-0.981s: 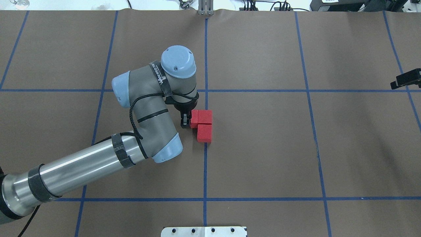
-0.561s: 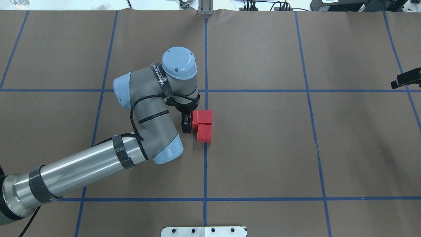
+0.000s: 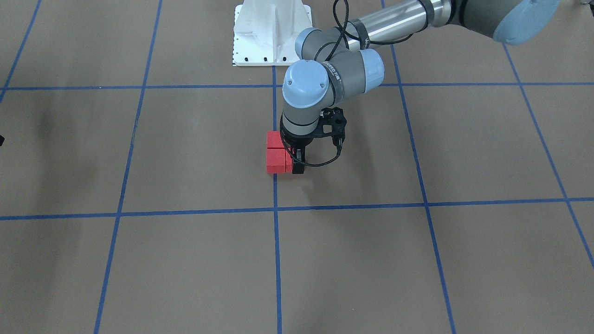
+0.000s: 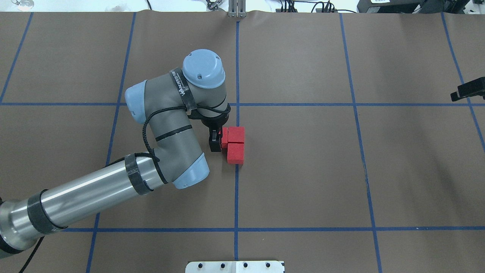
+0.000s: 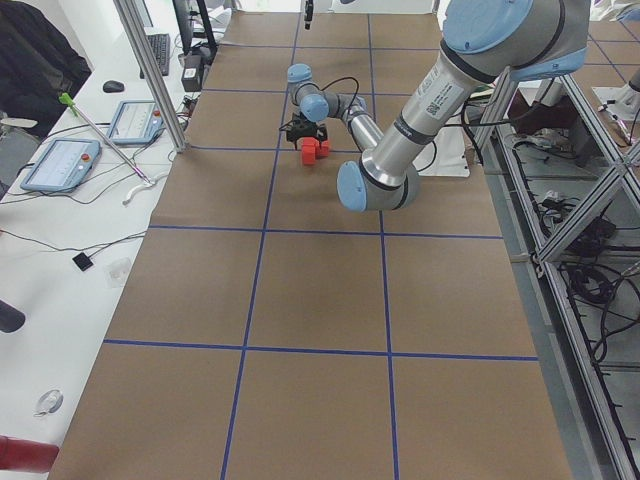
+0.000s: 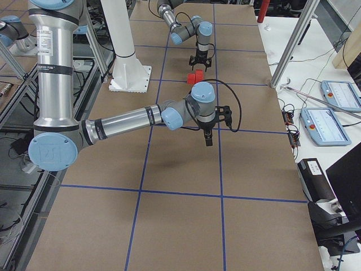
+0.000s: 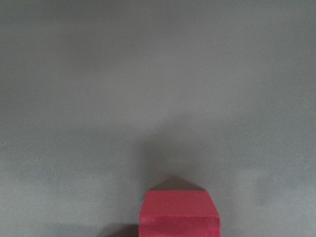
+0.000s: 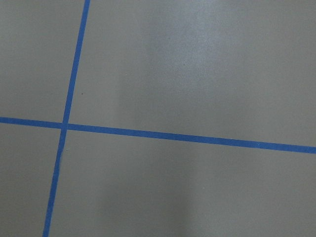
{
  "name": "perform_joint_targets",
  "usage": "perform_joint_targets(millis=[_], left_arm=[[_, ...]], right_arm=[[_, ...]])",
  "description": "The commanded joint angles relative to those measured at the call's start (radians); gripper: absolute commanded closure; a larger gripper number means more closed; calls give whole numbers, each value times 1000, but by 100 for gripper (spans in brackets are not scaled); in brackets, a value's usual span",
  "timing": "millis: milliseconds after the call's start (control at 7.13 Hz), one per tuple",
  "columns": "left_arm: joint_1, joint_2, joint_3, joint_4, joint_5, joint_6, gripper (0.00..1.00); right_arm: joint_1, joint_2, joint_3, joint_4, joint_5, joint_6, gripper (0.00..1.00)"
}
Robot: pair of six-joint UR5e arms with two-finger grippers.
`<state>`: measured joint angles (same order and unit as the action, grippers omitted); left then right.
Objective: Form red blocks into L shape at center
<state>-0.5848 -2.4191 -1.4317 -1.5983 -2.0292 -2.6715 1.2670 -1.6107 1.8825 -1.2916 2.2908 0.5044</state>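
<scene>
Three red blocks lie together at the table's centre, by the middle blue line. Two show in full, the far one (image 4: 236,134) (image 3: 277,161) and the near one (image 4: 235,153) (image 3: 275,139). The third block (image 4: 224,137) lies against the far one's left side, partly hidden under my left gripper (image 4: 216,137) (image 3: 296,158). The gripper points straight down and straddles that block. One black finger (image 4: 215,146) stands just off the block's near side, so the gripper looks open. The left wrist view shows this block (image 7: 178,215) at its bottom edge. My right gripper (image 6: 207,139) hangs above bare table on the right; I cannot tell its state.
The brown table cover carries a blue tape grid (image 4: 237,197). The white robot base plate (image 3: 271,32) sits at the robot's edge. A black part of the right arm's end (image 4: 468,91) shows at the overhead view's right edge. Tablets (image 6: 327,124) lie on side benches.
The left gripper's near finger has shifted off the third block's near side. The left arm has since risen a little. The three blocks have not moved.
</scene>
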Motion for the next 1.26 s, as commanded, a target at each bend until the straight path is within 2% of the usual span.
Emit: perform_joint_targets(millis=[0, 280, 561, 701, 841, 981, 1121], left_arm=[[-7, 232, -323, 27, -34, 240, 0], [-24, 549, -632, 40, -31, 647, 0], [-131, 778, -780, 29, -39, 1091, 0], [-235, 883, -803, -10, -99, 1378, 0], [-395, 932, -784, -23, -209, 1626, 0], [-556, 977, -729, -25, -295, 1931, 0], [-699, 991, -629, -23, -369, 2242, 0]], right_arm=[[0, 0, -9, 0, -2, -1, 0], [9, -2, -16, -11, -4, -3, 0], [38, -5, -43, -17, 6, -12, 0], [54, -6, -64, -18, 12, -27, 0], [69, -8, -89, -18, 15, -79, 0], [92, -5, -110, -40, 16, -108, 0], [118, -2, -111, -98, 16, -172, 0]])
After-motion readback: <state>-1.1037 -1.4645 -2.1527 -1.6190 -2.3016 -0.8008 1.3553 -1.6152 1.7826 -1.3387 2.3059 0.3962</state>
